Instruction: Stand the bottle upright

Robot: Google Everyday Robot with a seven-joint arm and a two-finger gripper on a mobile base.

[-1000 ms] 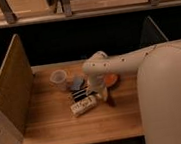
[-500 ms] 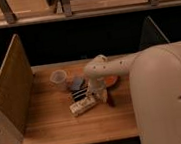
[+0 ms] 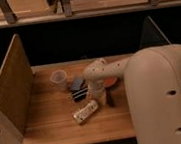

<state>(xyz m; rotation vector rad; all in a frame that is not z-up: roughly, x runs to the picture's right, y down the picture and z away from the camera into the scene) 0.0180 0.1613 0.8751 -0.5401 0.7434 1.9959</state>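
The cream-white bottle (image 3: 86, 111) lies on its side on the wooden table (image 3: 51, 127), slanting up to the right, its dark-printed label facing up. My gripper (image 3: 103, 96) hangs from the pale arm (image 3: 152, 93) just right of and above the bottle's upper end, over the table's middle. A dark handle lies beside the bottle.
A black bar-shaped object with pale stripes (image 3: 78, 91) lies just behind the bottle. A translucent whitish cup (image 3: 58, 79) stands at the back left. An orange thing (image 3: 110, 82) shows behind the arm. A wooden side panel (image 3: 11, 90) walls the left; a dark panel stands at the right.
The arm has swung slightly and fills more of the right side. The gripper stays just right of the bottle. The bottle has shifted a little and now slants more steeply.
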